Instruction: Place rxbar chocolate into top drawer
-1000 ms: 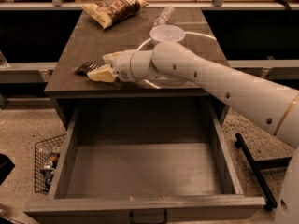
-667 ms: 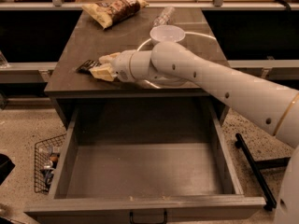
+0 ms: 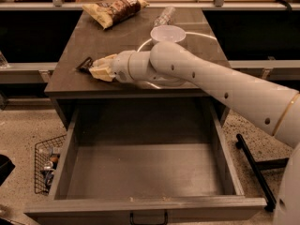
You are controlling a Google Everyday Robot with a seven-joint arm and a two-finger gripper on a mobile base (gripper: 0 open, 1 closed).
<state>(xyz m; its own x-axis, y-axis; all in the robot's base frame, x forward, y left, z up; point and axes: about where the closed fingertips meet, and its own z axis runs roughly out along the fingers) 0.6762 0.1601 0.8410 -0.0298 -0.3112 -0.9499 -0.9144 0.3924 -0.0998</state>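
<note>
The rxbar chocolate (image 3: pixel 85 63), a small flat black bar, sticks out to the left from between my gripper's pale fingers (image 3: pixel 99 72). My gripper (image 3: pixel 96 67) is shut on it near the front left of the dark table top (image 3: pixel 79 41), just above the surface. My white arm reaches in from the right across the table's front edge. The top drawer (image 3: pixel 145 172) is pulled wide open below the table. Its grey bottom is bare, and its front panel carries a small black handle (image 3: pixel 147 218). The gripper is above the drawer's rear left part.
A crinkled yellow-and-brown chip bag (image 3: pixel 115 7) lies at the back of the table. A clear plastic bottle (image 3: pixel 164 15) and a round clear cup (image 3: pixel 168 33) are behind my arm. A wire basket (image 3: pixel 47 165) sits on the floor at left, and a black rod (image 3: pixel 253 168) at right.
The gripper has closed on the bar; otherwise the arm and drawer look the same.
</note>
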